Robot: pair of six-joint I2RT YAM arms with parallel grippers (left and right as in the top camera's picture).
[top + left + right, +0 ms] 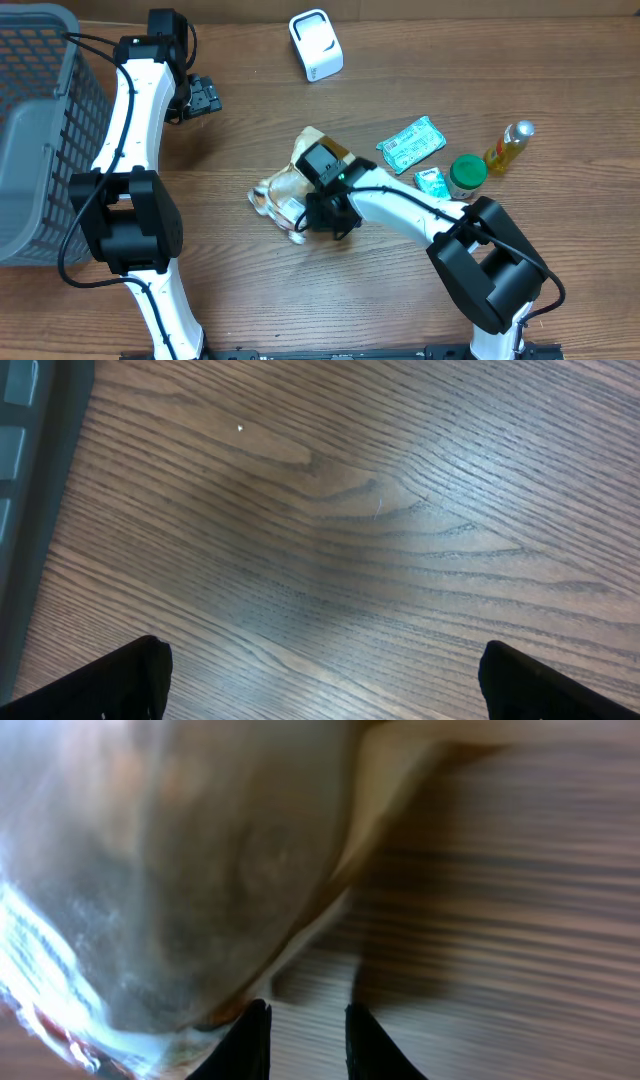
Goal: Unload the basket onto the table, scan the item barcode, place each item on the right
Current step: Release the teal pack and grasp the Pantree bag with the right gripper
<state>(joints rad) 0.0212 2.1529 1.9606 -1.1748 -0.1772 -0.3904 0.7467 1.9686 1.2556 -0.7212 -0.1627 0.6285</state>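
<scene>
Basket (35, 130) crowding frame's left edge; left gripper (203, 97) hovering beside it, jaws wide. Bag (290, 185) lying mid-frame, right gripper (318, 212) closing narrow at its edge, grip uncertain. Scanner (316, 45) upper centre; packet (411, 144), jar (467, 175), bottle (509, 145) clustering right. Bare wood lower left.

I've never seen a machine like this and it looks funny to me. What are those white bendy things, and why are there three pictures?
The white bendy things are two robot arms at a wooden table. Each ends in a gripper, like two fingers. One picture looks down from above; the other two come from little cameras on each wrist.

On the table lie a clear plastic bag of food, a white barcode scanner, green packets, a green-lidded jar and a small yellow bottle. A grey basket sits at the side.

The left gripper is wide open over bare wood, holding nothing. The right gripper is at the bag's edge with its fingers nearly together; whether it has really pinched the bag, I can't tell.
</scene>
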